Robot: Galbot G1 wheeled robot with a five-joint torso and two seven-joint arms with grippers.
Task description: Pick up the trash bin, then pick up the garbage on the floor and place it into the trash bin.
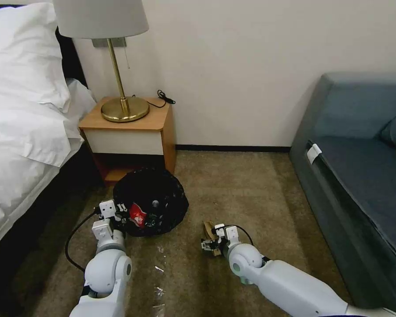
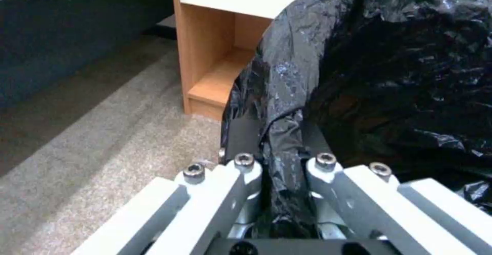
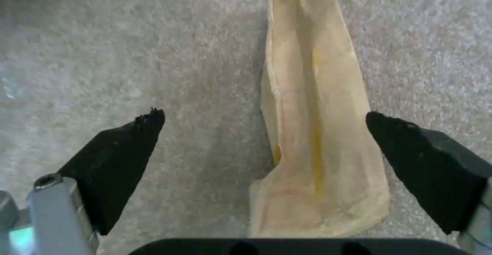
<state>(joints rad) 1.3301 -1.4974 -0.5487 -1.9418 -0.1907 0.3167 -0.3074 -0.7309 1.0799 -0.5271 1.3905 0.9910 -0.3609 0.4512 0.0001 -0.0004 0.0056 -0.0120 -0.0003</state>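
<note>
The trash bin (image 1: 163,193), wrapped in its crinkly black bag (image 2: 389,67), is held up off the carpet before the nightstand. A red snack packet (image 1: 137,214) lies inside it near the rim. My left gripper (image 1: 120,216) is shut on the bag-covered rim (image 2: 283,159) at the bin's near left side. To the right, my right gripper (image 1: 210,243) hangs low over a long gold-brown wrapper (image 1: 207,227) lying flat on the carpet. In the right wrist view the wrapper (image 3: 313,132) lies between the two black fingertips (image 3: 128,139), and the right gripper (image 3: 262,115) is open.
A wooden nightstand (image 1: 132,127) with a brass lamp (image 1: 124,108) stands behind the bin. The bed (image 1: 22,132) runs along the left and a grey-blue sofa (image 1: 361,176) along the right. Small clear shiny scraps (image 1: 159,268) lie on the carpet between my arms.
</note>
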